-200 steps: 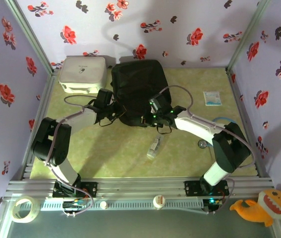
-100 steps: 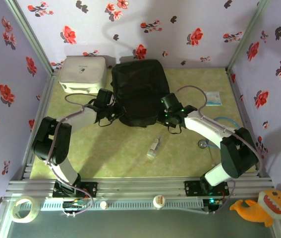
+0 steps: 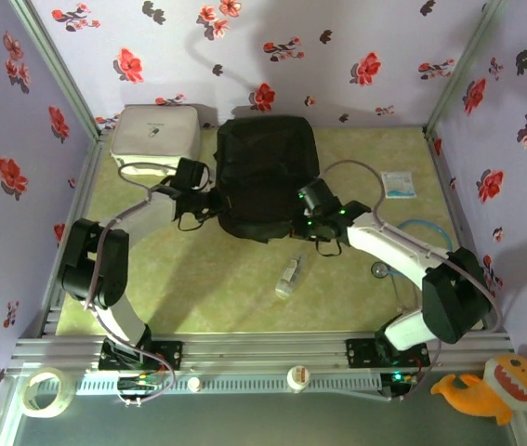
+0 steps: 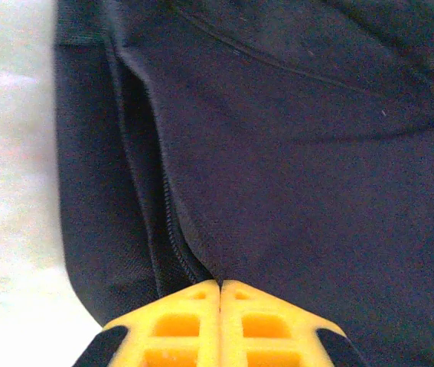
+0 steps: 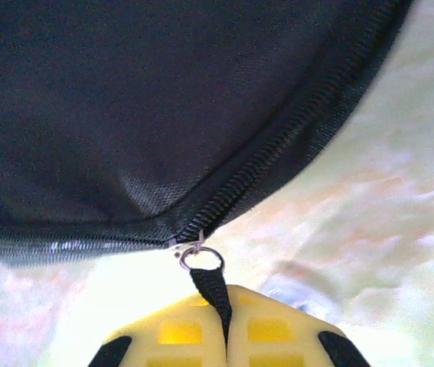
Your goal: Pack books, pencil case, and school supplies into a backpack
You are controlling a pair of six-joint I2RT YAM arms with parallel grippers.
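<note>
Right gripper (image 5: 224, 307) is clamping the limp backpack's (image 3: 268, 172) zipper pull (image 5: 204, 281) at 5 o'clock; clenched left gripper (image 4: 220, 286) is bracing its 9 o'clock seam.

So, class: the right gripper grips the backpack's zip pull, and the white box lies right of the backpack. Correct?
No: the top view shows the box left of the backpack. The right gripper does grip the zip pull.
</note>
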